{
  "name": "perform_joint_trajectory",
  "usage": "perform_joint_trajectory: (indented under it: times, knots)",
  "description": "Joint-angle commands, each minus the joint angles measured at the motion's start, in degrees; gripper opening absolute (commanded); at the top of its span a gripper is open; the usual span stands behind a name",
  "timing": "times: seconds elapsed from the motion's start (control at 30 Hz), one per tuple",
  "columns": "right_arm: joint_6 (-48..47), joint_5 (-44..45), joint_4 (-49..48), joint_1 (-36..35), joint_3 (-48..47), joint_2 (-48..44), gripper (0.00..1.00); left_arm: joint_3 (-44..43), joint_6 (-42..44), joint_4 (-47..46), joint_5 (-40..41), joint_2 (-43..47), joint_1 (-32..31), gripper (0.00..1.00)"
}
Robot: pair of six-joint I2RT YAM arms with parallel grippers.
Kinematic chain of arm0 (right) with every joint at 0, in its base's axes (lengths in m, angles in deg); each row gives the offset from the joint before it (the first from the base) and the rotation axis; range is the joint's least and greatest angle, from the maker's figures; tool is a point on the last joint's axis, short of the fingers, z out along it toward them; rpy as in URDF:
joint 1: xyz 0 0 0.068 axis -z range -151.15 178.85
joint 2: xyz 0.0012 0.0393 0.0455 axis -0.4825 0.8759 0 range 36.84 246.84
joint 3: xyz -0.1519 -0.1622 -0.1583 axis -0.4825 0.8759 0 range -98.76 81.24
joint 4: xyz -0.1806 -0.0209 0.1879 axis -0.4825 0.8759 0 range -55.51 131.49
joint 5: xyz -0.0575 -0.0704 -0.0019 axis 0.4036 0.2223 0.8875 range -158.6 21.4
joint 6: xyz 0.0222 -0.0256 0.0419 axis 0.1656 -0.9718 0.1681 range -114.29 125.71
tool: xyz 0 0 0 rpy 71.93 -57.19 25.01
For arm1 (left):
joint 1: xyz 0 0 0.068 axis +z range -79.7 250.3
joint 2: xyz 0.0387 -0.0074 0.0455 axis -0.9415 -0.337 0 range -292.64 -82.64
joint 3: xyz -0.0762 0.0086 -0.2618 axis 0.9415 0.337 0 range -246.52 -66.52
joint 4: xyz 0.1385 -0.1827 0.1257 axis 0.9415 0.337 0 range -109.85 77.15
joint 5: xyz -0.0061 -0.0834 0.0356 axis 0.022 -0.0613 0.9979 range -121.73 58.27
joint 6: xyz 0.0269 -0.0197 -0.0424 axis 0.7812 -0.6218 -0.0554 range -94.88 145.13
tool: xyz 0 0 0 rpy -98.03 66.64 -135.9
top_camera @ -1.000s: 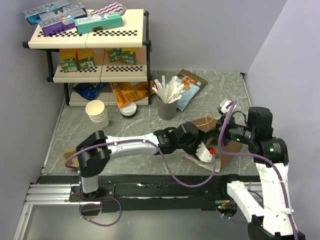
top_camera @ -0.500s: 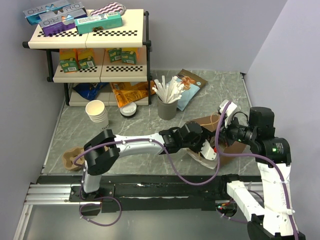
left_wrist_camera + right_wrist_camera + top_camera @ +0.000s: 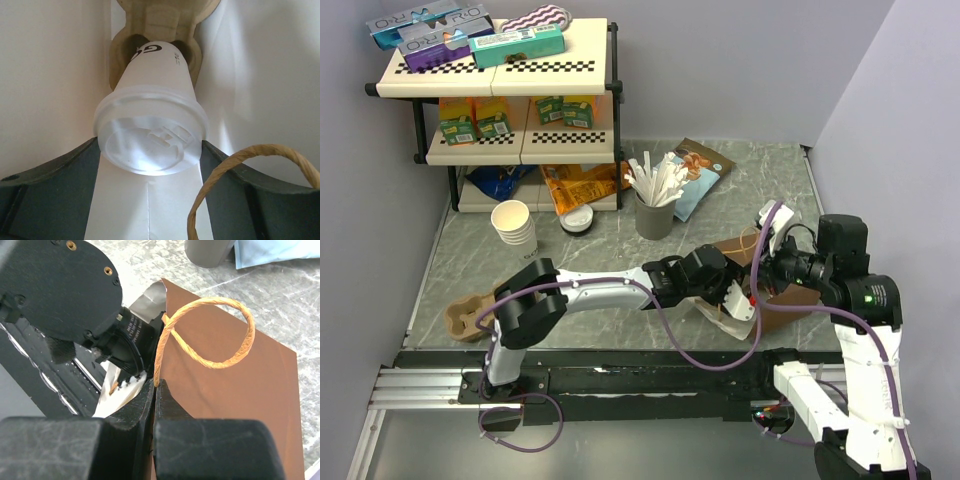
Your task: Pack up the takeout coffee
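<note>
Takeout coffee [image 3: 150, 135] – gripped by L jaws – inside bag [image 3: 50, 75].

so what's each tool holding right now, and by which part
left tool holds the takeout coffee by its lid rim, down inside the paper bag. right tool is pinched shut on the bag's top edge, at the base of the twine handle.

We see a matt paper cup [image 3: 150, 67] under a smooth, faintly glossy plastic lid [image 3: 150, 145], seated in a rough moulded-pulp tray [image 3: 165, 12]. The bag [image 3: 225, 405] is matt brown paper, its handle [image 3: 249, 335] coarse twisted paper cord. The bench [image 3: 580, 262] looks like smooth grey marble.
</note>
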Motion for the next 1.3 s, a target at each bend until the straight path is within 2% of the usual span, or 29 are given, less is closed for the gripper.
perform_joint_trajectory:
  times: [0.0, 0.1, 0.23, 0.67, 0.7, 0.73, 0.8, 0.93, 1.13, 1.27]
  knots:
    - [1.1, -3.5, 0.2, 0.2, -2.1, 0.8, 0.00, -3.3, 1.2, -3.2, 1.3, -2.3, 0.0, 0.01]
    - [1.1, -3.6, 0.1, 0.1, -2.1, 1.0, 0.00, -3.5, 1.0, -3.3, 1.4, -2.8, 0.1, 0.01]
    - [1.3, -4.4, 0.1, 0.2, -2.3, 1.4, 0.00, -5.7, 0.0, -3.7, 6.3, -5.6, 0.3, 0.01]
    - [2.6, -7.8, -0.2, 0.2, -2.8, 2.5, 0.00, -7.1, -1.0, -6.3, 5.8, -7.3, 0.4, 0.02]
    - [2.7, -8.7, -0.3, 0.1, -3.1, 2.7, 0.00, -7.0, -1.0, -6.4, 6.2, -7.3, 0.4, 0.04]
    - [3.1, -9.4, -0.3, 0.2, -3.4, 2.8, 0.00, -6.9, -1.1, -6.4, 6.3, -7.2, 0.5, 0.12]
    - [4.2, -11.3, -0.4, 0.2, -4.2, 3.5, 0.00, -6.6, -1.4, -6.4, 6.4, -6.8, 0.5, 0.20]
    - [5.1, -12.5, 0.4, 0.2, -5.2, 4.0, 0.00, -6.8, -1.8, -6.9, 6.5, -6.9, 0.5, 0.45]
    - [4.9, -11.6, 2.3, 0.1, -6.1, 3.9, 0.00, -7.4, -3.2, -6.3, 6.6, -6.4, 0.5, 0.52]
    - [5.6, -11.9, 1.9, 0.2, -6.4, 4.2, 0.00, -7.9, -6.0, -4.1, 5.5, -4.6, 0.5, 0.51]
